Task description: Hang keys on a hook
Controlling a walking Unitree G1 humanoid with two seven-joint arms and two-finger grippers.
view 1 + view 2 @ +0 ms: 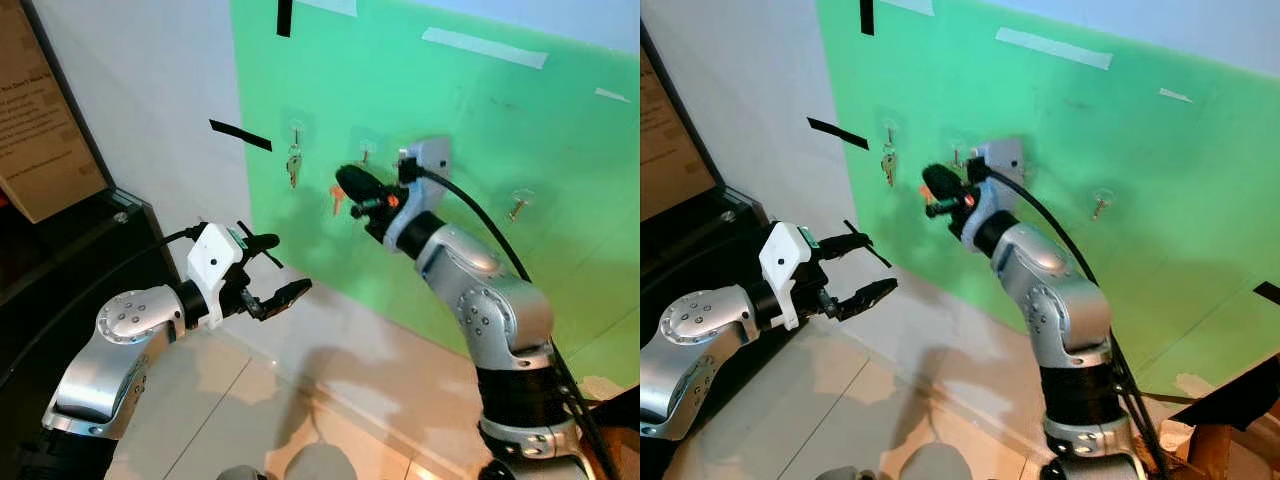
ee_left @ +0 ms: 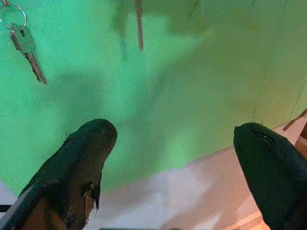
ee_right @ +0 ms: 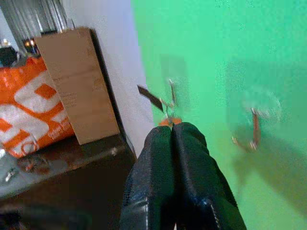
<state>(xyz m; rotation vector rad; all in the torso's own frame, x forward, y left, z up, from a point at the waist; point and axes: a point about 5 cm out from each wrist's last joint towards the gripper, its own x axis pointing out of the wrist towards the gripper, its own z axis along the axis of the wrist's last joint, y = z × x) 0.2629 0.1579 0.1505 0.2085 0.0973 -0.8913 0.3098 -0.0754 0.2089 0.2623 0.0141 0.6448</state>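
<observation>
- Right gripper (image 1: 348, 186): raised against the green panel (image 1: 520, 120), jaws pressed together on an orange-headed key (image 1: 337, 200); in the right wrist view the orange tip (image 3: 169, 121) shows just beyond the closed fingers (image 3: 158, 163).
- Hooks: a clear hook (image 1: 366, 150) sits on the panel just above the right gripper; whether the key touches it cannot be told.
- Silver keys (image 1: 293, 165): hanging on the leftmost hook (image 1: 296, 127), seen on their ring in the left wrist view (image 2: 24, 45).
- Empty hook (image 1: 516, 207): well to the right of the right arm.
- Left gripper (image 1: 272, 270): held low in front of the wall, apart from the panel, jaws spread and holding nothing; both fingers (image 2: 81, 163) frame the panel's lower edge.
- Black tape strip (image 1: 240, 134): on the white wall beside the panel's left edge.
- Brown board (image 3: 76, 86): leaning on the dark counter (image 1: 70, 250) at left.
</observation>
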